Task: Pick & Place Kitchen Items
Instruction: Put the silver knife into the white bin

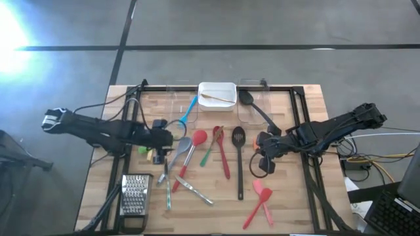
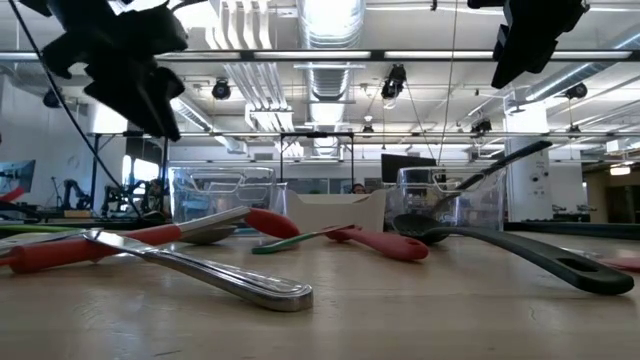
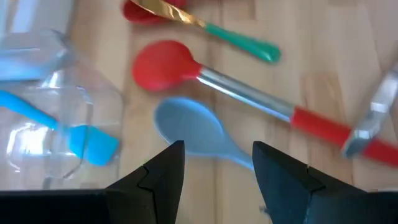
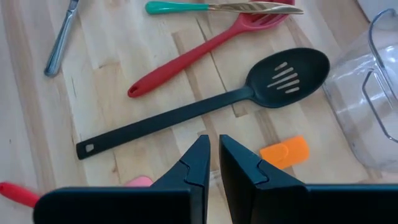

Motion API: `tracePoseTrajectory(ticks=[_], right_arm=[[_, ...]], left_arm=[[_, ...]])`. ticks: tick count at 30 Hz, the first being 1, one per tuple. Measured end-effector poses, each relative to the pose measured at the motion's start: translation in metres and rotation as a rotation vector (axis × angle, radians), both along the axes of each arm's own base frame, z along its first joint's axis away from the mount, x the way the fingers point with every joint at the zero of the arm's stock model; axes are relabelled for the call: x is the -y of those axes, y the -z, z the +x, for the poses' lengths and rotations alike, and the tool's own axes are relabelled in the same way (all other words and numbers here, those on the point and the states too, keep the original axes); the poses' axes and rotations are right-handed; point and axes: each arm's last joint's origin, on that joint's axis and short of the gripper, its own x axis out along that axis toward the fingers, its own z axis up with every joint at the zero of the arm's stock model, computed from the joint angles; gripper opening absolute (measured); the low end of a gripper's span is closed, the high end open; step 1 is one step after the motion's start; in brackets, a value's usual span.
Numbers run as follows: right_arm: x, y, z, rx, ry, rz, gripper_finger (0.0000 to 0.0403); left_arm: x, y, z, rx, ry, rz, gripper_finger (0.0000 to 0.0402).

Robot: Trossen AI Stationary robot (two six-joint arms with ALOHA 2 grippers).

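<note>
Many utensils lie flat on the wooden table (image 1: 302,196): a grey-blue spoon (image 3: 193,130), a red spoon with a metal shaft (image 3: 236,90), a green-handled utensil (image 3: 242,42), a red slotted spatula (image 4: 205,46), a black slotted spoon (image 4: 205,112) and metal cutlery (image 1: 193,190). My left gripper (image 3: 217,165) is open and hovers above the grey-blue spoon's bowl (image 1: 182,145), touching nothing. My right gripper (image 4: 214,162) is shut and empty, above the table beside the black slotted spoon's handle (image 1: 239,180). In the low view both grippers hang well above the table, the left (image 2: 130,70) and the right (image 2: 530,35).
A white bowl (image 1: 217,94) stands at the far edge between two clear containers, one holding a blue spatula (image 1: 189,109), the other a black spoon (image 1: 252,108). A metal grater (image 1: 134,195) lies near left. Pink and red spatulas (image 1: 259,202) lie near right. A small orange piece (image 4: 285,151) lies by my right gripper.
</note>
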Motion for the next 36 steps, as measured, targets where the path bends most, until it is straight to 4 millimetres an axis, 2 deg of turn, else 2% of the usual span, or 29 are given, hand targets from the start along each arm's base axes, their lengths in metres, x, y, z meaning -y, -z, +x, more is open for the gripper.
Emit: tracePoseTrajectory(ticks=[8, 12, 15, 19, 23, 30, 36], right_arm=[[0.002, 0.000, 0.001, 0.019, 0.028, -0.061, 0.0031], [0.002, -0.005, 0.008, 0.121, 0.063, -0.091, 0.0031], [-0.001, -0.008, 0.015, 0.190, 0.014, -0.086, 0.0031], [-0.002, -0.011, 0.017, 0.220, -0.032, -0.086, 0.0031], [-0.002, -0.013, 0.017, 0.223, -0.032, -0.089, 0.0031], [-0.002, -0.013, 0.016, 0.216, -0.041, -0.098, 0.0031], [-0.002, -0.013, 0.016, 0.211, -0.042, -0.099, 0.0031]], left_arm=[[0.031, 0.002, 0.006, -0.024, 0.186, 0.024, 0.0193], [0.039, -0.003, 0.008, -0.008, 0.143, 0.026, 0.0193], [0.042, -0.005, 0.007, 0.006, 0.126, 0.005, 0.0193], [0.049, -0.003, 0.012, 0.023, 0.193, 0.034, 0.0193], [0.065, 0.004, 0.025, 0.051, 0.317, 0.046, 0.0193], [0.091, 0.024, 0.049, 0.078, 0.445, -0.058, 0.0193], [0.102, 0.048, 0.065, 0.031, 0.493, -0.098, 0.0193]])
